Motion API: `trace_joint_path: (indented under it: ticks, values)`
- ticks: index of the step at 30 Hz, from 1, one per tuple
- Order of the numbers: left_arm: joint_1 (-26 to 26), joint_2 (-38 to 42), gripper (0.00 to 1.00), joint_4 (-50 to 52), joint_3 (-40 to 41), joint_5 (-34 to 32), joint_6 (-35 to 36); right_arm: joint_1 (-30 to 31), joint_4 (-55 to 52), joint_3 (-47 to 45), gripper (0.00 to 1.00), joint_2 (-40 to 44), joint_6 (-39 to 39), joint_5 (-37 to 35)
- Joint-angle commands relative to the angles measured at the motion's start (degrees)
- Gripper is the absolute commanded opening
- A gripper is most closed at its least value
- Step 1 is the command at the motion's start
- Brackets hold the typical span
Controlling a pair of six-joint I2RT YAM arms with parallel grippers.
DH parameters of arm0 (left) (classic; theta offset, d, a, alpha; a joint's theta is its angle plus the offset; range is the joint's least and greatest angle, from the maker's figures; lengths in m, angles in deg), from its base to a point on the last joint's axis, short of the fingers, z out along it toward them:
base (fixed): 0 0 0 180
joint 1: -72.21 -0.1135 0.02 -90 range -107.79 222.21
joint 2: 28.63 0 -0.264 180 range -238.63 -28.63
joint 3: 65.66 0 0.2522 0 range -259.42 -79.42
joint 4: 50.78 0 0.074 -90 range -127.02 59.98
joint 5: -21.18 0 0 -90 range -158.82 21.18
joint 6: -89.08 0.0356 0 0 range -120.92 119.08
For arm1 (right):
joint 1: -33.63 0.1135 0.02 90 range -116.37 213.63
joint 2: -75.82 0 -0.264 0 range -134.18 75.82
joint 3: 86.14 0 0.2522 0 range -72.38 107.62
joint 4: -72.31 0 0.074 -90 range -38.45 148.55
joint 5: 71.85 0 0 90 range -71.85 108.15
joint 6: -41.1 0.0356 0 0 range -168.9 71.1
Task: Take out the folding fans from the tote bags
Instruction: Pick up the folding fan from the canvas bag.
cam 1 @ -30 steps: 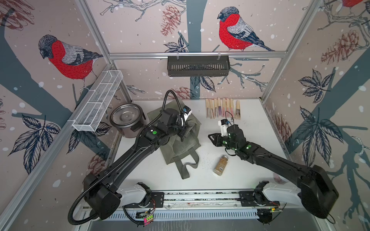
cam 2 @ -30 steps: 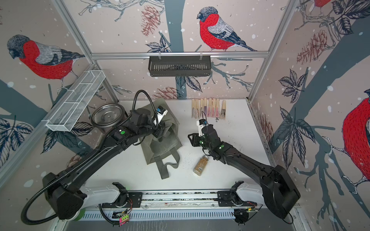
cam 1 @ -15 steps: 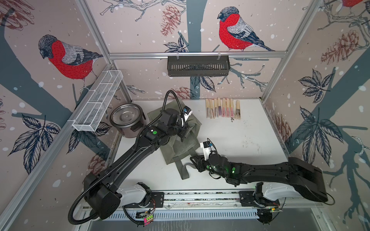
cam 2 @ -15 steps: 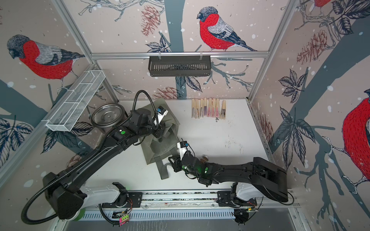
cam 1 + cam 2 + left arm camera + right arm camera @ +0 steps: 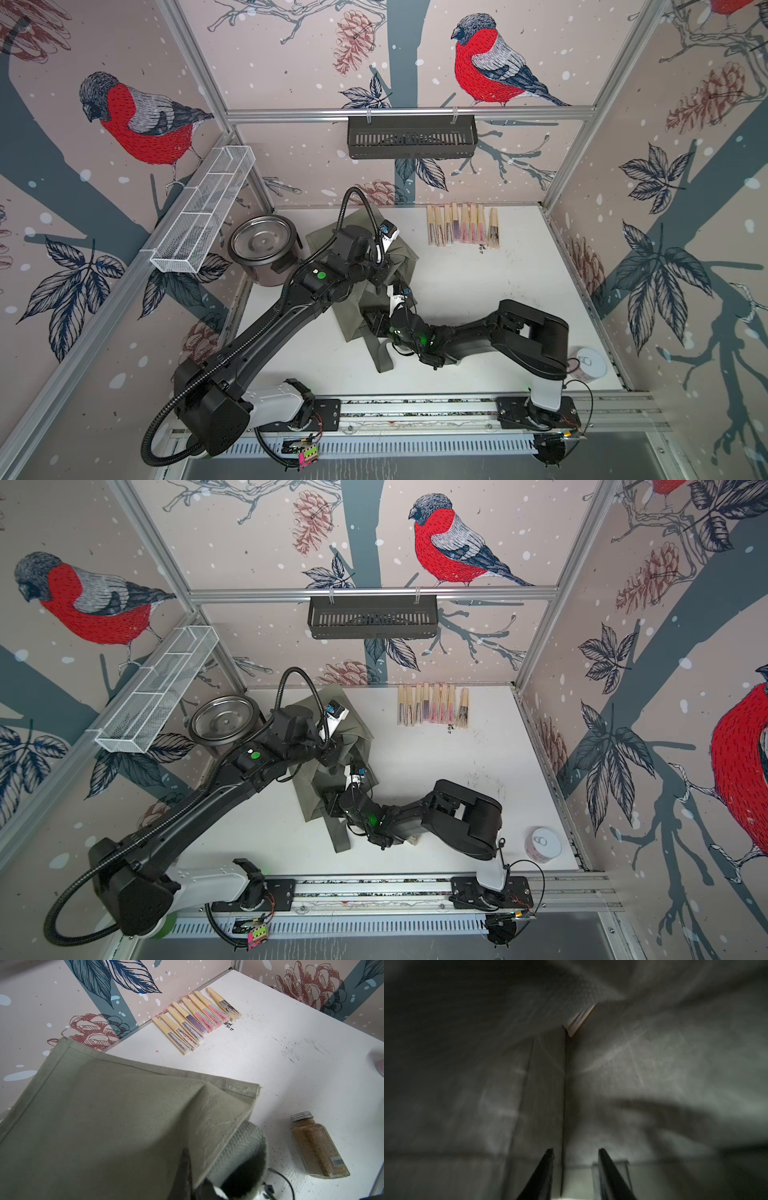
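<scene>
The olive-grey tote bag (image 5: 351, 316) (image 5: 309, 791) lies at mid-table with one side raised. My left gripper (image 5: 197, 1180) (image 5: 384, 272) is shut on the bag's hem (image 5: 228, 1126) and holds the mouth up. My right gripper (image 5: 575, 1150) (image 5: 374, 320) is inside the bag, open, nothing between its fingers. Deep in the bag's corner, the pale end of one folding fan (image 5: 579, 1020) shows ahead of it. Several closed folding fans (image 5: 461, 224) (image 5: 432, 708) (image 5: 197, 1020) lie in a row by the back wall.
A steel pot (image 5: 262, 245) stands left of the bag, under a white wire basket (image 5: 203, 208). A black basket (image 5: 411, 137) hangs on the back rail. A glass spice jar (image 5: 318, 1147) lies near the bag's strap. A small tin (image 5: 588, 363) sits front right.
My right arm swung from mid-table toward the front, then pushed its gripper into the bag's mouth. The jaws stand a little wider. The left arm has held still.
</scene>
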Motion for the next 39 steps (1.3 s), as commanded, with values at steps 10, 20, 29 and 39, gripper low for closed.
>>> trace_joint_path:
  ticks: [10, 20, 29, 39]
  values:
    - [0.02, 0.56, 0.00, -2.93, -0.40, 1.15, -0.13, -6.52, 18.41, 15.88, 0.49, -20.35, 11.78, 6.18]
    - [0.11, 1.30, 0.00, -2.93, -0.46, 2.12, -0.14, -9.59, 10.85, 31.29, 0.65, -28.62, 21.62, 4.43]
    - [0.13, 1.60, 0.00, -2.89, -0.41, 3.05, 0.10, -11.44, 6.02, 43.77, 0.68, -37.02, 29.46, 2.00]
    - [0.42, 3.05, 0.00, -2.67, -0.26, 6.19, 1.09, -15.25, 2.28, 58.76, 0.68, -46.08, 29.47, 5.14]
